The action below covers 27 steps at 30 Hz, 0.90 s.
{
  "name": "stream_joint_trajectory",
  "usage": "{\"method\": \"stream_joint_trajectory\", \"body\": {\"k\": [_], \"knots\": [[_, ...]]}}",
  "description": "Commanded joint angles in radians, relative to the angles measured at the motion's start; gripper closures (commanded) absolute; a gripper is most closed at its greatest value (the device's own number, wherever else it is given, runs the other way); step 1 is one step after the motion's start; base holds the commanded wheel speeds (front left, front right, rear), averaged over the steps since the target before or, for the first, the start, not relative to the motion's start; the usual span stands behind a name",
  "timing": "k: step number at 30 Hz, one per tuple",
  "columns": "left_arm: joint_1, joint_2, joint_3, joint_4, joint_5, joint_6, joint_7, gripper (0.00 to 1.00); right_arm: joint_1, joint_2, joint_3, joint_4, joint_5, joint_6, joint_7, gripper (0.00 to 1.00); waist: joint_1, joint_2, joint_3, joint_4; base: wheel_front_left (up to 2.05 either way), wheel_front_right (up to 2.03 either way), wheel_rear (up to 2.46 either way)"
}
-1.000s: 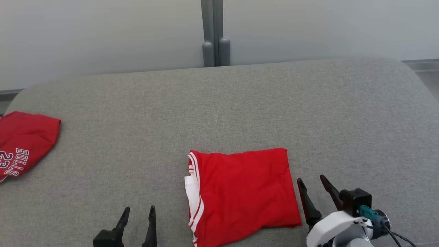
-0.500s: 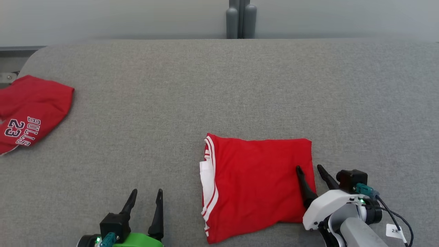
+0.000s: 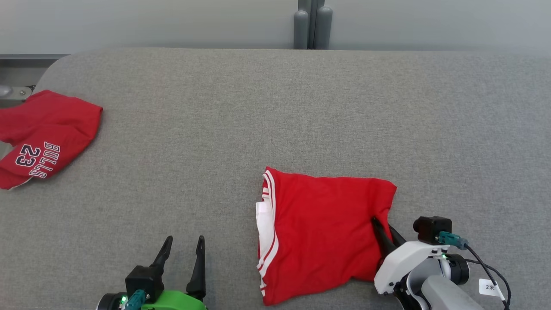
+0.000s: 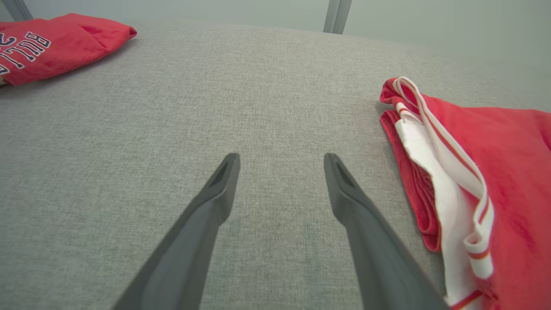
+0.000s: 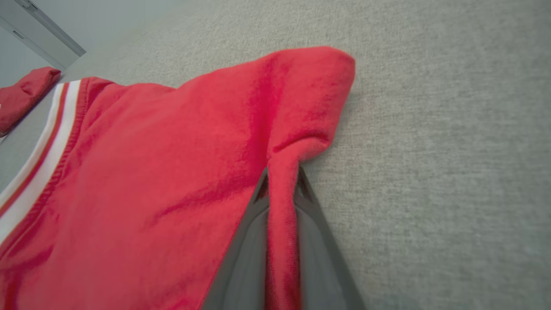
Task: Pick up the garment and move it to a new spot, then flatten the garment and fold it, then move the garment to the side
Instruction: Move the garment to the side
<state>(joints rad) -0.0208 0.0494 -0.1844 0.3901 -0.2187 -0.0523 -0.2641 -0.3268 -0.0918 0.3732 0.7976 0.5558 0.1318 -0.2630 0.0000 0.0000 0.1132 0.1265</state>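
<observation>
Garment: the folded red garment [image 3: 323, 232] is lying on the grey bench [image 3: 258, 107], toward the near edge and right of the middle in the head view. Its white-and-red striped trim is facing the robot's left, with a white layer showing at that side.
Right pincer: the right pincer [image 3: 382, 224] is squeezing its two fingers together on the garment's right edge, about halfway along it. In the right wrist view a narrow ridge of red cloth is standing up between the fingers.
Cloth by the grip: the fabric is puckering toward the pinch, and the far right corner is bulging in a rounded hump. Whether the pinched edge is clearing the bench cannot be told.
Left pincer: the left pincer [image 3: 185, 239] is standing spread wide and holding nothing. It is hovering over bare bench to the left of the garment, apart from the striped trim.
Second jersey: another red jersey [image 3: 47, 137], lettered "BULLS 23", is lying at the bench's far left edge, well apart from the garment.
Background: two grey posts [image 3: 312, 26] are rising behind the bench's far edge.
</observation>
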Motion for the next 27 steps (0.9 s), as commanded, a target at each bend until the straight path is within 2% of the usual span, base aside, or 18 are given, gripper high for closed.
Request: {"method": "stream_joint_trajectory", "body": {"k": [1, 4, 8, 21, 24, 27], "knots": [[-0.012, 0.003, -0.002, -0.005, 0.002, 0.001, 0.000, 0.00, -0.003, -0.013, 0.000, 0.005, 0.010, -0.002, 0.000, 1.00, 0.0000, 0.0000, -0.004, -0.008, 0.00, 0.00, 0.00], [-0.008, 0.003, -0.006, -0.009, 0.012, -0.008, 0.000, 0.00, 0.000, -0.018, -0.018, -0.020, 0.005, -0.002, -0.001, 1.00, 0.0000, 0.0000, -0.012, -0.030, 0.00, 0.00, 0.00], [0.010, 0.003, -0.009, -0.008, 0.015, -0.018, 0.000, 0.00, 0.034, -0.009, -0.034, -0.039, -0.009, -0.002, -0.002, 1.00, 0.0000, 0.0000, -0.030, -0.098, 0.00, 0.00, 0.00], [-0.009, 0.003, 0.002, -0.020, 0.038, -0.034, 0.000, 0.00, 0.057, 0.002, -0.027, -0.095, -0.033, -0.002, -0.002, 1.00, 0.0000, 0.0000, -0.038, -0.457, 0.00, 0.00, 0.00], [-0.021, 0.003, -0.003, -0.022, 0.039, -0.036, 0.000, 0.00, 0.058, 0.005, -0.018, -0.107, -0.022, -0.002, -0.002, 1.00, 0.0000, 0.0000, -0.028, -0.515, 0.00, 0.00, 0.00], [-0.031, 0.003, -0.008, -0.022, 0.046, -0.038, 0.000, 0.00, 0.055, 0.004, -0.013, -0.114, -0.020, -0.002, -0.002, 1.00, 0.0000, 0.0000, -0.018, -0.539, 0.00, 0.00, 0.00]]}}
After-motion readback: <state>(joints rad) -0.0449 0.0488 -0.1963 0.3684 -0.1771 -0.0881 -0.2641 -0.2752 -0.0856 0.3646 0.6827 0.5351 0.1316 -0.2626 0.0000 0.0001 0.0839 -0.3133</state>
